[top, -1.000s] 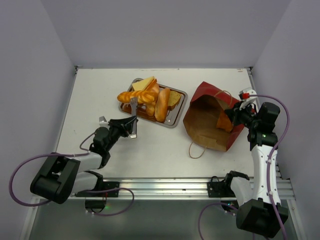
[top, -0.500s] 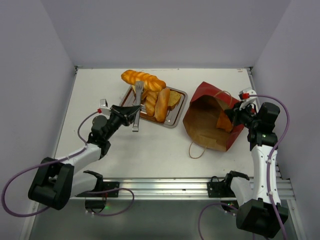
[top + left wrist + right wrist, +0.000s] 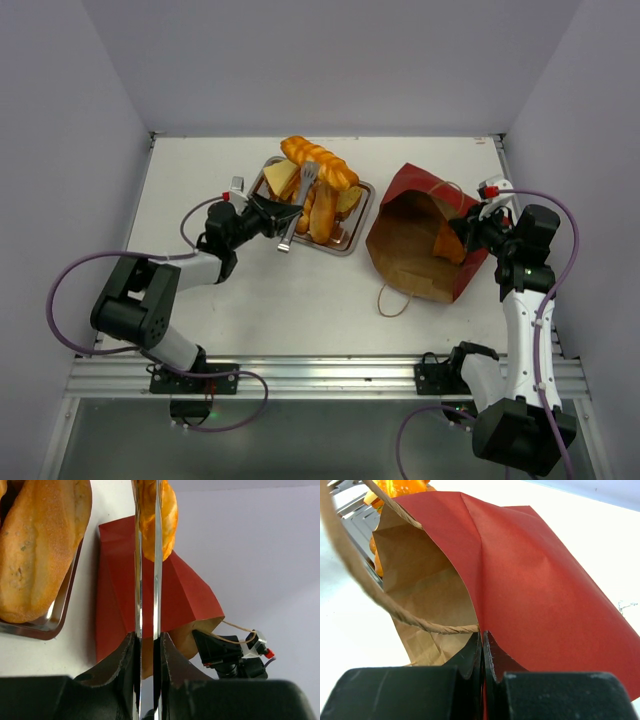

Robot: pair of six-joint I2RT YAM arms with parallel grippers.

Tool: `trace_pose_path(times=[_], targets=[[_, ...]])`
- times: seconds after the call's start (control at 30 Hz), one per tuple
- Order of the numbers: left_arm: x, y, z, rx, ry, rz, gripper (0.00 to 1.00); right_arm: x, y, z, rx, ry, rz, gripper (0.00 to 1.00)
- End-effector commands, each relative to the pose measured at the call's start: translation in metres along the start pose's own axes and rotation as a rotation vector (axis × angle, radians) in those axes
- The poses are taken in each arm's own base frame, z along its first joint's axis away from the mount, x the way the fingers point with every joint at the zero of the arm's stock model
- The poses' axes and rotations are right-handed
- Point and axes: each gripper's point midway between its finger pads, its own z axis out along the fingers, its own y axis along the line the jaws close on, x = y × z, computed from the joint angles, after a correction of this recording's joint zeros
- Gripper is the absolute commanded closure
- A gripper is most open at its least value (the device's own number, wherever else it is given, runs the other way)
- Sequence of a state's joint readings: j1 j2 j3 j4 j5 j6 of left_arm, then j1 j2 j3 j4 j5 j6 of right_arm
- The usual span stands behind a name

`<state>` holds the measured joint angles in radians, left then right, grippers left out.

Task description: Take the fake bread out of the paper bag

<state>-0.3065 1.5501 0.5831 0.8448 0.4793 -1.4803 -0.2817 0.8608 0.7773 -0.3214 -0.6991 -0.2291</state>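
My left gripper (image 3: pixel 262 213) is shut on steel tongs (image 3: pixel 297 211), and the tongs pinch a braided golden loaf (image 3: pixel 320 162) above the back of the steel tray (image 3: pixel 341 247). In the left wrist view the tong blades (image 3: pixel 138 580) run up to the loaf (image 3: pixel 168 515). Other breads (image 3: pixel 322 208) lie on the tray. The dark-red paper bag (image 3: pixel 415 245) lies open on its side at the right, with an orange bread (image 3: pixel 449 243) inside. My right gripper (image 3: pixel 463 231) is shut on the bag's rim (image 3: pixel 535 580), next to a twine handle (image 3: pixel 395 610).
A baguette-like loaf (image 3: pixel 40 545) fills the tray's near side in the left wrist view. The bag's second twine loop (image 3: pixel 392 300) lies on the table in front of the bag. White walls enclose the table on three sides.
The left arm has lifted the braided loaf off the tray in the tongs and carried it right, above the tray's back. The right arm and the bag have not moved.
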Motion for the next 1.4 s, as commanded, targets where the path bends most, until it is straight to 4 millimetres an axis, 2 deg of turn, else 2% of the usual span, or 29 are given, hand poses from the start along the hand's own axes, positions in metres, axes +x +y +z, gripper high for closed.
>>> trace_pose_path(times=[0.0,0.23,0.6,0.73,1.03,1.37], targets=[[-0.003,-0.024,0.006,0.095,0.033,0.117,1.00,-0.008,0.000,-0.001,-0.002,-0.036,-0.041,0.99],[-0.001,-0.005,0.005,0.073,0.044,0.119,1.00,-0.007,0.000,-0.001,-0.003,-0.032,-0.040,0.99],[-0.009,-0.006,-0.011,0.100,0.008,0.178,1.00,-0.007,0.000,-0.001,-0.005,-0.034,-0.041,0.99],[-0.011,0.001,-0.010,0.086,0.012,0.174,1.00,-0.007,0.000,-0.001,-0.006,-0.033,-0.039,0.99],[-0.019,0.001,-0.011,0.091,-0.005,0.211,1.00,-0.006,0.000,0.000,-0.007,-0.029,-0.039,0.99],[-0.023,0.021,-0.011,0.037,-0.002,0.195,1.00,-0.006,0.000,0.000,-0.007,-0.029,-0.039,0.99]])
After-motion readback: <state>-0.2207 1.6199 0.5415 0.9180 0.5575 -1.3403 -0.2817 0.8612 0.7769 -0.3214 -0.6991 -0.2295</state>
